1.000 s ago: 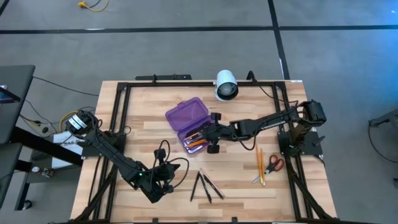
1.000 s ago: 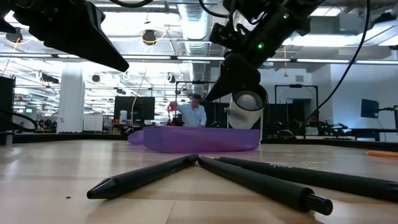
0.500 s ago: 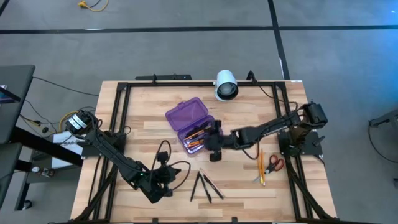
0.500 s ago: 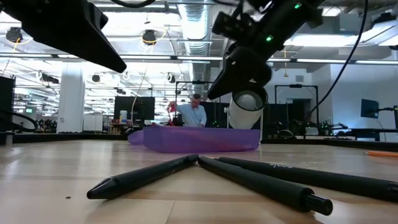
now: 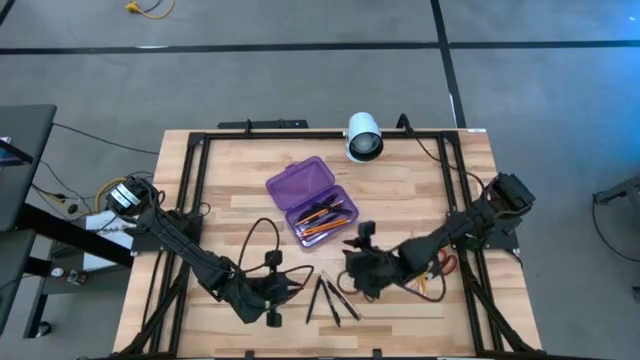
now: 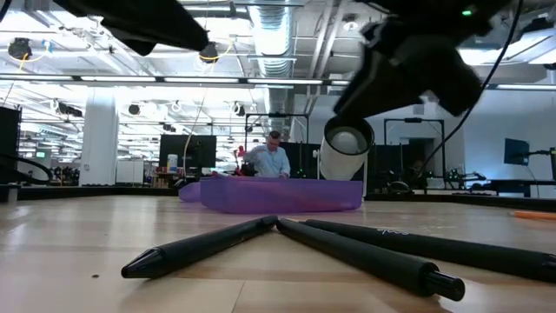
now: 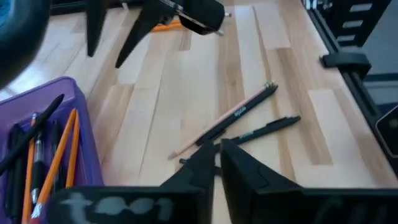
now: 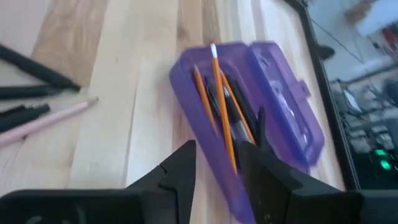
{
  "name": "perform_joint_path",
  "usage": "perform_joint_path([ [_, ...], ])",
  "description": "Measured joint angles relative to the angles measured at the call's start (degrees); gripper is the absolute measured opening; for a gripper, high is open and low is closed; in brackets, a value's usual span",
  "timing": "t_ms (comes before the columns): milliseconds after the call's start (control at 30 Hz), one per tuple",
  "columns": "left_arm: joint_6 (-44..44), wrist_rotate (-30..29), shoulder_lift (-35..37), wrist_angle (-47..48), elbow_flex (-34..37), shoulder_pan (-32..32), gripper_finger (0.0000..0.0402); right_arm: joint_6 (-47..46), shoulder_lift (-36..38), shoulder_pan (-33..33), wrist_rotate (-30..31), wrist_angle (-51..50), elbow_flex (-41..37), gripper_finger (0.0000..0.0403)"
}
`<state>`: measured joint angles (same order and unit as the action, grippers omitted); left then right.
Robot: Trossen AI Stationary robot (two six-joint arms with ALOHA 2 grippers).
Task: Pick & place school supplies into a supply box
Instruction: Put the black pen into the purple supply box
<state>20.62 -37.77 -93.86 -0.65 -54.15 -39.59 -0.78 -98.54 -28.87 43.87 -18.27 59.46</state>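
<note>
A: Supply box (image 5: 312,203) — we see it open, mid-table, pencils and pens (image 5: 322,217) lying inside. The right gripper (image 5: 363,262) hangs just beside it on the front side, not touching.

B: Its fingers (image 8: 180,169) stand apart, and we see nothing between them. The left gripper (image 5: 272,297) sits near the front edge, beside the loose black pens (image 5: 328,298).

A: Its fingers (image 7: 205,167) look nearly together and empty.

B: From above we also make out scissors (image 5: 440,265) by the right rail. The low view gives the box's purple wall (image 6: 282,195), the pens (image 6: 347,248) up close, and a person (image 6: 273,158) far behind.
</note>
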Motion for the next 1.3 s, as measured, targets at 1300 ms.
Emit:
perform_joint_path([
  [1300, -2.5, 14.8, -25.38, 14.91, -20.61, 6.35, 0.019, -50.79, 0.04, -18.38, 14.77, -33.79, 0.0, 0.0118],
])
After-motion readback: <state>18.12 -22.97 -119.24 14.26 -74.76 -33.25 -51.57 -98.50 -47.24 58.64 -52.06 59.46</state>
